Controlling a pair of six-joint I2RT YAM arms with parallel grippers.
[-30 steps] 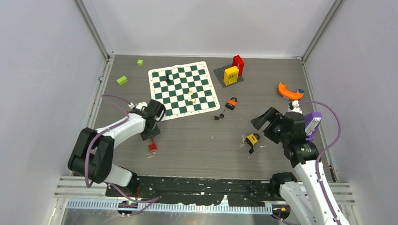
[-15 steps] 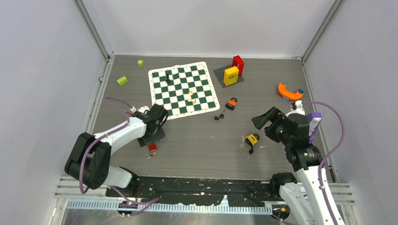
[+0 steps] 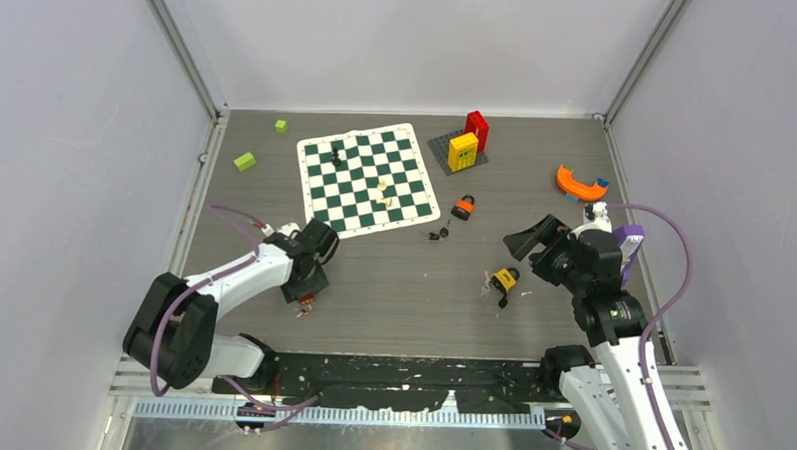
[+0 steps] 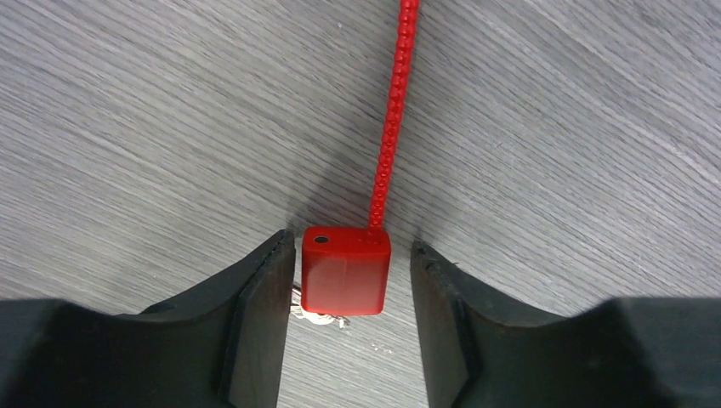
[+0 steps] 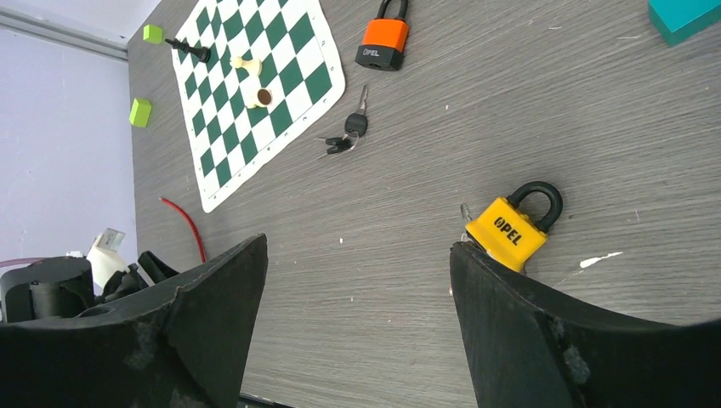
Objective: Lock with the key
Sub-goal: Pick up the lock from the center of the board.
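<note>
A small red padlock (image 4: 345, 270) lies on the grey table with its red beaded cable (image 4: 389, 127) running away from it. A bit of silver key (image 4: 316, 316) pokes out from under its near end. My left gripper (image 4: 353, 246) is open and straddles the lock body; the left finger nearly touches it and the right one stands apart. From above, the left gripper (image 3: 307, 285) covers most of the red padlock (image 3: 306, 301). My right gripper (image 5: 357, 246) hangs open and empty, with a yellow padlock (image 5: 510, 231) just beyond its right finger.
An orange padlock (image 3: 464, 207) and a bunch of black-headed keys (image 3: 437, 232) lie mid-table. A chess mat (image 3: 368, 179) with a few pieces lies behind, with green blocks (image 3: 244, 161) to its left. Red and yellow bricks (image 3: 464, 147) and an orange curved piece (image 3: 579, 183) sit at the back right.
My left gripper has slid toward the near edge, over the red padlock, and its jaws have spread apart around it. The right arm has shifted only slightly.
</note>
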